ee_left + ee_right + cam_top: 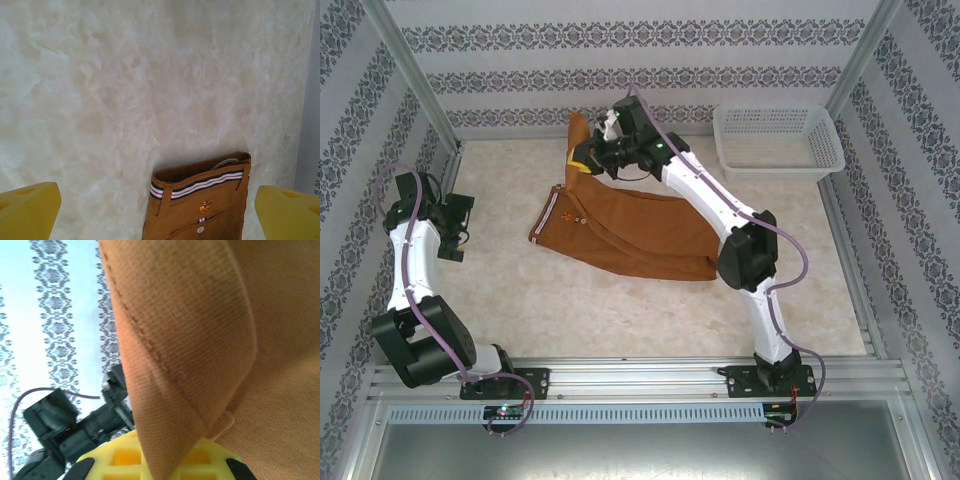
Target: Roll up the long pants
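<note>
A: How does the left arm (pixel 410 262) sit?
B: Folded at the left edge, the left gripper (pixel 455 226) pointing down, its yellow fingers (pixel 29 211) spread wide.
A: And the right arm (pixel 712 196)?
B: Stretched far and leftward, the right gripper (pixel 584 161) clamped on a fold of the long pants (pixel 640 236).

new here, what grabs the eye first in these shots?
The large rust-brown fabric trousers lie mid-table, one leg end hoisted at the far side by the right arm's yellow fingers, pinched on the cloth. A white plastic mesh basket sits at the far right corner. The left arm's yellow fingers are spread open at the left edge, facing the striped waistband.
</note>
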You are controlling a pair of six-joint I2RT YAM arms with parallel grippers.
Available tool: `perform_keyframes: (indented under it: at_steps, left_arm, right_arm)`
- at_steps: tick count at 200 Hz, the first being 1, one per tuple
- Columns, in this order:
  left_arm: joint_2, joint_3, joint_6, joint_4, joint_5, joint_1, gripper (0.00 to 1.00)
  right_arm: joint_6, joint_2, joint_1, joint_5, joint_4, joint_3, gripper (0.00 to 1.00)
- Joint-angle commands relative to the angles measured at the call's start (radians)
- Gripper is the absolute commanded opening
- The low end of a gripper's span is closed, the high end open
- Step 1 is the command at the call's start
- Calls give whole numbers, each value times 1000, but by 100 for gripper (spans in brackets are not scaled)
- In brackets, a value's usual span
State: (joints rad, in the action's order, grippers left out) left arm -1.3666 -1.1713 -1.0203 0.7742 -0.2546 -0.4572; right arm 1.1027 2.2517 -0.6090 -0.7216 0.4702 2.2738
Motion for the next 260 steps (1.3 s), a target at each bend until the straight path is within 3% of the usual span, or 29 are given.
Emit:
perform_keyframes:
  at_steps: [1,64,83,95,110,127,146,151,166,171,173,182,192,195,220,239,260]
  left_arm:
    - [2,-7,29,23,-2,12,100]
    - [7,16,58,31,-9,13,100]
    - [8,28,57,22,-10,13,100]
    - [8,31,53,18,-15,12,100]
    - [9,29,48,0,-38,12,100]
    - [15,19,43,-13,-60,13,100]
    - [27,7,36,-14,-67,16,100]
    - [32,5,29,-15,-66,17,98]
    - [49,6,13,-25,-67,31,66]
    - [55,6,8,-29,-61,40,51]
    - [56,6,7,-28,-60,44,40]
    - [61,4,-2,-29,-59,65,1]
    - [60,2,-4,-41,-68,107,0]
    - [61,0,-7,-44,-70,119,0]
    - [49,19,-71,-96,-26,317,0]
    - [-2,33,-122,-147,50,480,0]
    - [-125,14,-155,-178,96,577,0]
  right_arm:
    - [-16,68,-9,12,-29,33,0]
    - [-11,185,-12,38,-79,18,0]
    - [14,230,-28,24,-109,35,59]
    - [6,269,-38,2,-69,89,79]
    - [-52,302,-46,-2,36,176,83]
    - [-174,302,-47,76,212,269,84]
    - [-248,252,-34,117,287,261,84]
    - [-263,234,-30,126,302,254,82]
    - [-347,187,-23,187,388,251,79]
    - [-381,172,-22,208,418,251,76]
    - [-392,167,-20,215,427,251,73]
    - [-453,143,-14,249,490,248,49]
    - [-522,112,-4,290,559,231,8]
    - [-542,102,0,308,578,219,0]
    - [-675,-17,44,452,632,3,0]
    - [-695,-133,95,479,534,-252,0]
    - [-688,-223,160,469,414,-481,0]
